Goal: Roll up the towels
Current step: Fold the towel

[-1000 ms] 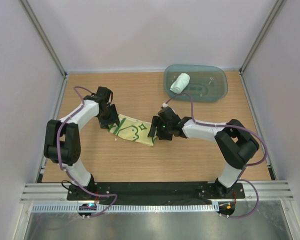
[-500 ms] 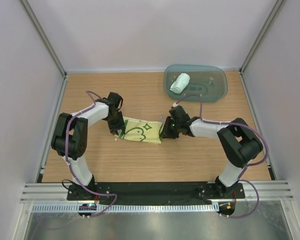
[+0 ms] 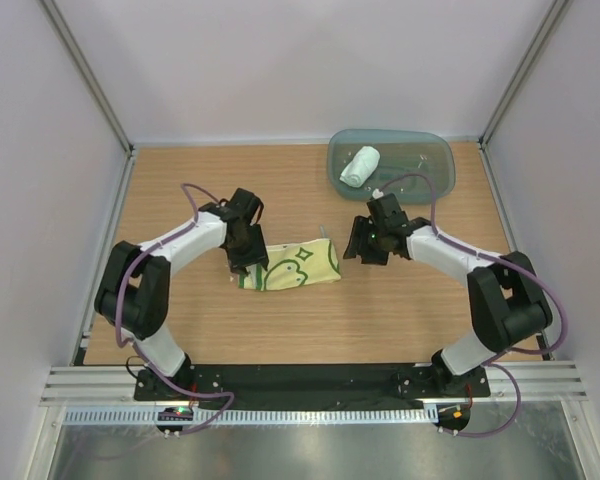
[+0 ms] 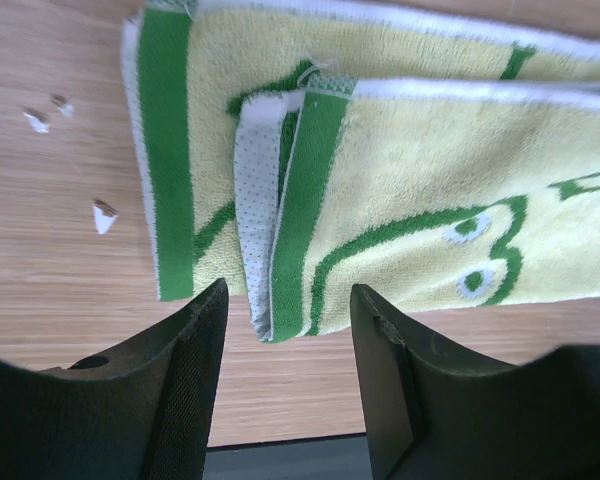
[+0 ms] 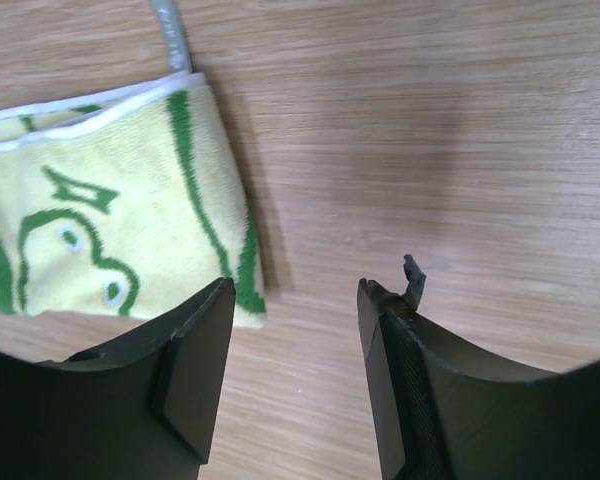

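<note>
You're about to roll the folded yellow towel (image 3: 290, 266), mid-frame. The left claw (image 4: 288, 292) and right claw (image 5: 295, 290) gape empty; pinch an end next.

- Left arm (image 3: 180, 238): white shells between bulky black joint housings, with a purple cable (image 3: 195, 188) looped alongside.
- Right arm (image 3: 445, 258): same white-and-black build, with its own purple cable.
- Left pincer (image 4: 288, 300) and right pincer (image 5: 295, 290): matte black fingers with finely dimpled inner faces.
- Black base plate (image 3: 310, 378) under both.

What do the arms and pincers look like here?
The left arm and right arm have white shells, black joints and purple cables looping alongside. The left pincer and right pincer each have two blunt black fingers.
</note>
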### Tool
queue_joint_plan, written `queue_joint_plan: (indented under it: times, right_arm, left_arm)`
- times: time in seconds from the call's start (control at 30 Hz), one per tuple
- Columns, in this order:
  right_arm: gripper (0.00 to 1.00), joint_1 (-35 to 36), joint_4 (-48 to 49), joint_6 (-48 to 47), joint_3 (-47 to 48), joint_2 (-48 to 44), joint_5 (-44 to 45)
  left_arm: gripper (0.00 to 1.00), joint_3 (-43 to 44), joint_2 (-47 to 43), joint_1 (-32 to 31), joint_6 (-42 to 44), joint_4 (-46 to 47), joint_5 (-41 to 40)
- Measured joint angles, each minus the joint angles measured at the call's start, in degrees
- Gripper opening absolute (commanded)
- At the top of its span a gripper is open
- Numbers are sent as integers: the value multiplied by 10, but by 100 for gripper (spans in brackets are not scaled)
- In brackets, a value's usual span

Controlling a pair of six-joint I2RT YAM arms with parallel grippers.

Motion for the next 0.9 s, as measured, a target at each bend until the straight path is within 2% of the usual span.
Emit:
queue_joint_plan:
  times: [0.23,0.5,0.73,0.9]
  right_arm:
    - [60,1,-19,-7,16,-60,-22]
    - [60,11,-17,-3,9,-55,-39]
    - [60,13,-15,-2,2,-52,-43]
    - [59,13,-15,-2,2,-45,-43]
  left_arm:
    - [49,66,13,2,4,-17,-54]
    - [38,82,89,12,7,-18,-82]
    - [27,101,109,25,19,-14,-88]
    - [27,101,112,26,20,-9,-87]
